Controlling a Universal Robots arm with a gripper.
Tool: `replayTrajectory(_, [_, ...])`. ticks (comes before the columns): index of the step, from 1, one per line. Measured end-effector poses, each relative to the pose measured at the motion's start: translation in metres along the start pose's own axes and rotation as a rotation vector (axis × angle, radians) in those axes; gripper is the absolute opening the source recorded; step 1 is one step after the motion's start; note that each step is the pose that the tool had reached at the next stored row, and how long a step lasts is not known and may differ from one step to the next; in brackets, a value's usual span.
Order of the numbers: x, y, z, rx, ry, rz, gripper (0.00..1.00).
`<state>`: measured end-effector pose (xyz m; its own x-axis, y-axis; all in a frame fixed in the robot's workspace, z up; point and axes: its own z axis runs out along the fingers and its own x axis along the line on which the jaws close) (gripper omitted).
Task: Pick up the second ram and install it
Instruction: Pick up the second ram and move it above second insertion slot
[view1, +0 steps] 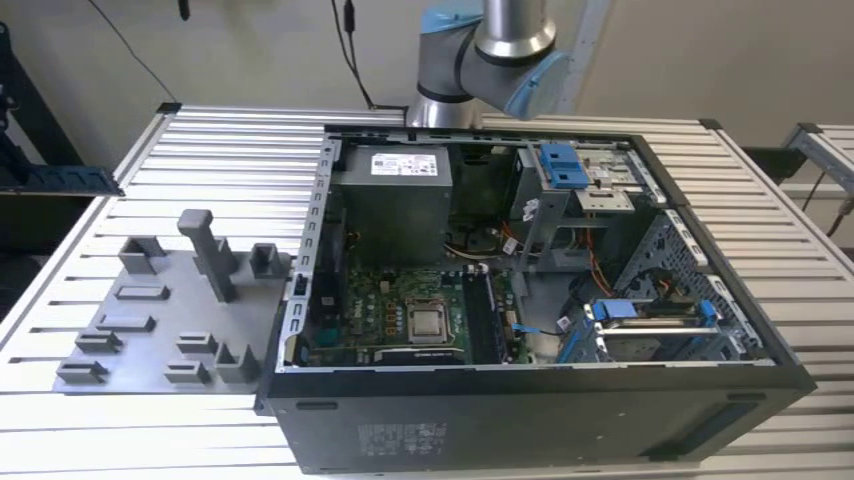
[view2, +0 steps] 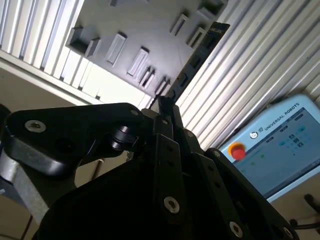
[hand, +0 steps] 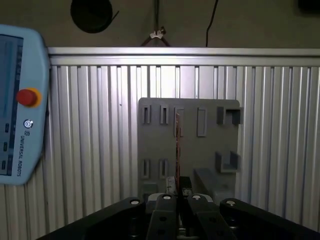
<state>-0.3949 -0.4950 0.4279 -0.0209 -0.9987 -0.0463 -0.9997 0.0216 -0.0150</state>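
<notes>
My gripper (hand: 177, 194) is shut on the second ram (hand: 177, 142), a long narrow circuit stick seen edge-on in the first wrist view. In the second wrist view the same ram (view2: 192, 62) runs out from between the fingers (view2: 165, 135) towards the grey holder plate (view2: 135, 25). In the exterior view a blue-green ram (view1: 70, 181) hangs level at the far left, beyond the table's edge and above table height. The holder plate (view1: 147, 335) lies on the table left of the open computer case (view1: 534, 405). Long black memory slots (view1: 487, 315) sit beside the processor socket.
Upright grey holder blocks (view1: 207, 250) rise from the plate. A grey power-supply box (view1: 391, 195) and blue drive brackets (view1: 563, 165) stand inside the case. A teach pendant with a red button (hand: 15, 110) is beside the slatted table (view1: 200, 150). The arm's base (view1: 461, 60) stands behind the case.
</notes>
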Motion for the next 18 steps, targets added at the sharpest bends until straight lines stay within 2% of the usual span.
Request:
replayTrajectory(14, [-0.0011, -0.0003, -0.0228, 0.0000, -0.0001, 0.000, 0.15])
replayTrajectory(18, [-0.0012, -0.0004, -0.0248, 0.0000, -0.0002, 0.000, 0.15])
